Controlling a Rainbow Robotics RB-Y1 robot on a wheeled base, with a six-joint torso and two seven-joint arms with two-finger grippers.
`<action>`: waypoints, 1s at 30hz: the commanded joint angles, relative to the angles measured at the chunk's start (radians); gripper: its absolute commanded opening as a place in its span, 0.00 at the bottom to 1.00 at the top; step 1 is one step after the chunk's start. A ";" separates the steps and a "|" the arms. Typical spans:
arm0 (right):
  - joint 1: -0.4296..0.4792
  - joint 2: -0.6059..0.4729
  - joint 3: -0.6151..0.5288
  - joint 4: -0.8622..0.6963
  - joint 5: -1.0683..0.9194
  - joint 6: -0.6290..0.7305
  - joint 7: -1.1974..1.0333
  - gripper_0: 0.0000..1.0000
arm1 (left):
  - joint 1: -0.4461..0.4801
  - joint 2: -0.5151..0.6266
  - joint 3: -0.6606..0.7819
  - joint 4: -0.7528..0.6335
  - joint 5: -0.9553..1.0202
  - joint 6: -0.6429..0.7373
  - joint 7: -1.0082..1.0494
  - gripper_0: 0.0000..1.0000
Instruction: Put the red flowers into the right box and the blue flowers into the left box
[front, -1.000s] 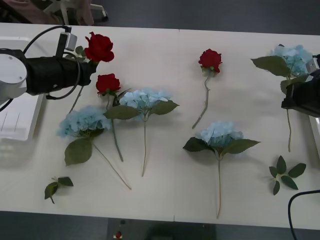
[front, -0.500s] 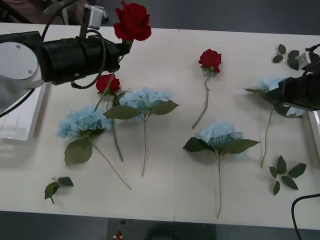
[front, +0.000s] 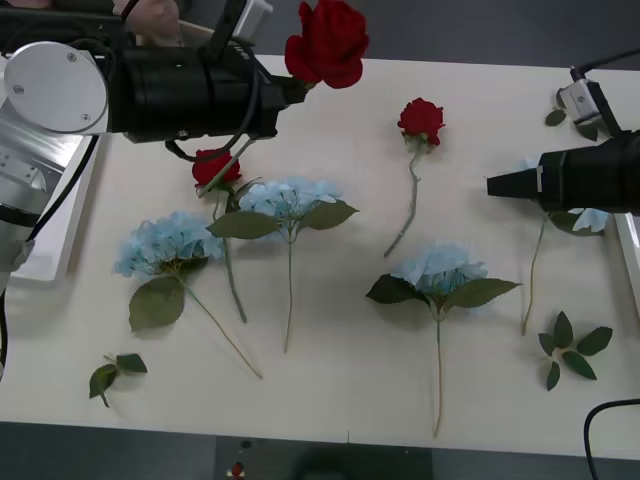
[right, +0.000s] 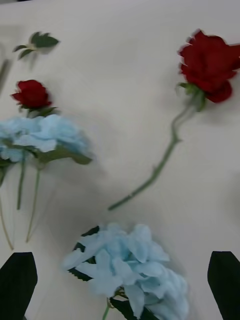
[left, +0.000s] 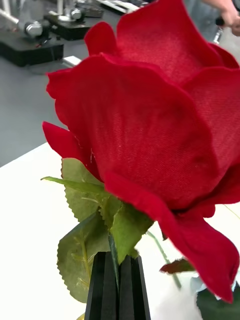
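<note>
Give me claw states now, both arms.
Left claw: shut on a red rose, lifted above the table.
Right claw: open, holding nothing, over a blue flower.

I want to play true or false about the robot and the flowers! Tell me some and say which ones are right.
1. The left gripper is pinching a red rose by its stem. True.
2. That rose is lying on the table. False: it is lifted above it.
3. The right gripper has its fingers wide apart. True.
4. Four blue flowers lie on the table. True: one of them is beneath the right arm.
</note>
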 joint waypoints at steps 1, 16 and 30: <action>-0.010 0.021 -0.024 -0.036 -0.097 -0.003 0.167 1.00 | 0.047 -0.113 0.014 -0.150 -0.146 0.033 0.184 0.00; -0.012 0.047 -0.061 0.096 -0.432 0.057 0.262 1.00 | 0.059 -0.467 0.049 -0.215 -0.434 0.019 0.405 0.00; -0.021 0.064 -0.007 0.257 -0.625 0.063 0.284 1.00 | 0.013 -0.567 0.057 -0.104 -0.311 -0.230 0.540 0.00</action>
